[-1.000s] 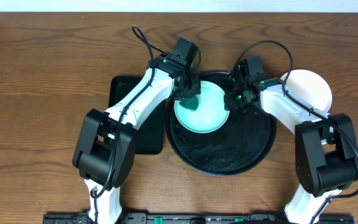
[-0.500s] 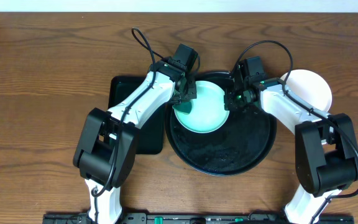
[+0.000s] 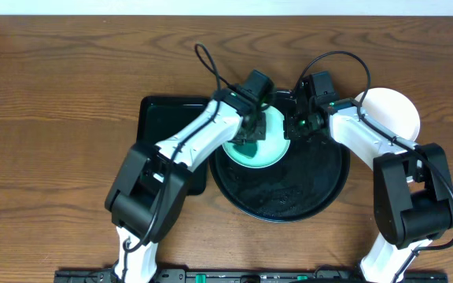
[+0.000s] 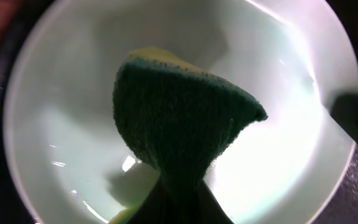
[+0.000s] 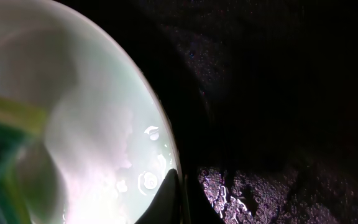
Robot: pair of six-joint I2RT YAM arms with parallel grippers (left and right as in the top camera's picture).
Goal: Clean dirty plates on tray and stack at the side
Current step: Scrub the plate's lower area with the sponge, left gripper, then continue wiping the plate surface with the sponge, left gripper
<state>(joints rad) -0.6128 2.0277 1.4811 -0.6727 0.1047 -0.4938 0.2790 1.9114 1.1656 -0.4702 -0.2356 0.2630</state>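
Over the middle of the table, both arms meet at one dish. The left gripper (image 3: pixel 252 132) is clamped tight on a green-and-yellow scouring sponge (image 4: pixel 179 124). The wrist view shows the fingers pinching the sponge's narrow end, with its rough green face fanned out over the hollow of the pale-mint round plate (image 4: pixel 61 124). Whether the sponge actually presses on the glaze is hard to tell from here.

Across from it, the right gripper (image 3: pixel 294 126) is closed on that same plate, nipping its right-hand rim. In the right wrist view the fingers (image 5: pixel 166 202) grip the thin edge, with the plate (image 5: pixel 92 112) glowing pale to the left of them. The plate sits on the far part of the large round glossy black tray (image 3: pixel 289 192), and the tray's dark speckled floor (image 5: pixel 278 93) spreads away beside the rim.

Off to the right, a round white plate (image 3: pixel 392 110) lies on the brown wooden table (image 3: pixel 53 94). It is outside the round tray and partly hidden by the right arm. To the left, a rectangular black tray (image 3: pixel 160 118) shows beneath the left arm.
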